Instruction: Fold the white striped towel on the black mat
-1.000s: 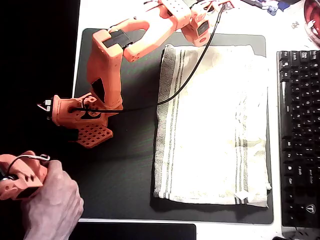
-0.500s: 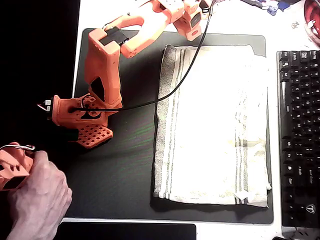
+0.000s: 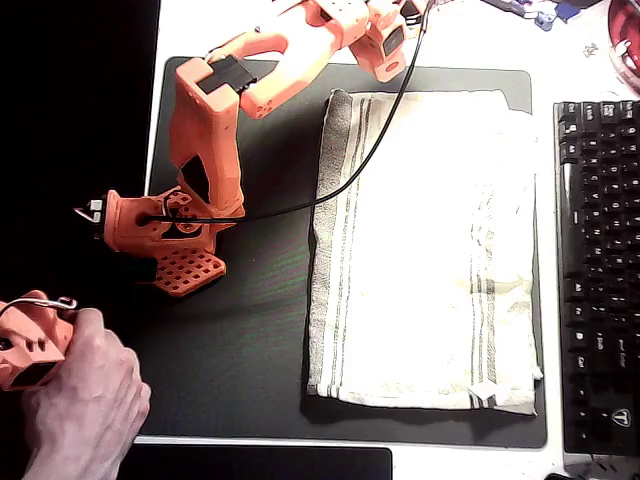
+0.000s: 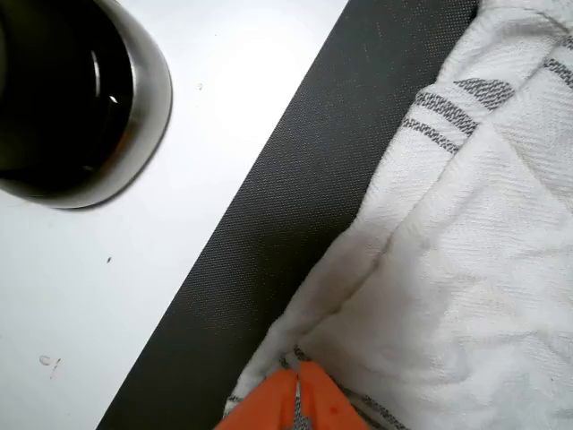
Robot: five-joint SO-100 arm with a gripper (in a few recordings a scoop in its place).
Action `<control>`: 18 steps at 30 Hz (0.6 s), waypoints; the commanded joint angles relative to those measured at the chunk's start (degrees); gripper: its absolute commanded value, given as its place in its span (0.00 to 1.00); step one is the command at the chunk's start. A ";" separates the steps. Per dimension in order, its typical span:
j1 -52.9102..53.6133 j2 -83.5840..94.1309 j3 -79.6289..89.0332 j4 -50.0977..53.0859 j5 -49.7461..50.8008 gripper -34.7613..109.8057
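Overhead view: the towel [image 3: 425,250] lies flat on the right half of the mat [image 3: 250,340], already doubled over, its layered edges showing along the bottom. 1 group of grey stripes runs down its left side, another down its right. Its left edge sits about mid-mat, its right edge reaches almost to the mat's right border, and the keyboard [image 3: 598,270] stands just beyond on the white table [image 3: 200,30].

The orange arm [image 3: 215,140] is based on the left part of the mat, rises, then reaches toward the top centre of the frame. Its black cable [image 3: 375,150] drapes across the towel's upper left corner. The arm's far end runs out of the top edge above the towel's top hem.

Wrist view: the gripper [image 4: 300,403] shows as 2 orange fingertips at the bottom centre, tips pressed together with barely a seam between them. They sit right over the towel's hem [image 4: 295,336], where the cloth meets bare mat. Whether cloth is pinched between them I cannot tell. The towel fills the right side of the frame with a folded layer and short grey stripe marks at upper right. The mat crosses as a dark diagonal band. At upper left, on the white table, stands a dark round metal-rimmed cup [image 4: 76,98].
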State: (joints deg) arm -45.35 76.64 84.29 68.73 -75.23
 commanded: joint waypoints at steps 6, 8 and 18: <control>1.76 4.22 -0.70 0.70 -0.53 0.24; 2.37 4.39 -0.62 0.70 -0.44 0.24; 2.02 2.90 -0.79 -0.35 0.97 0.25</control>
State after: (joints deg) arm -42.36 77.61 84.64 68.38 -74.27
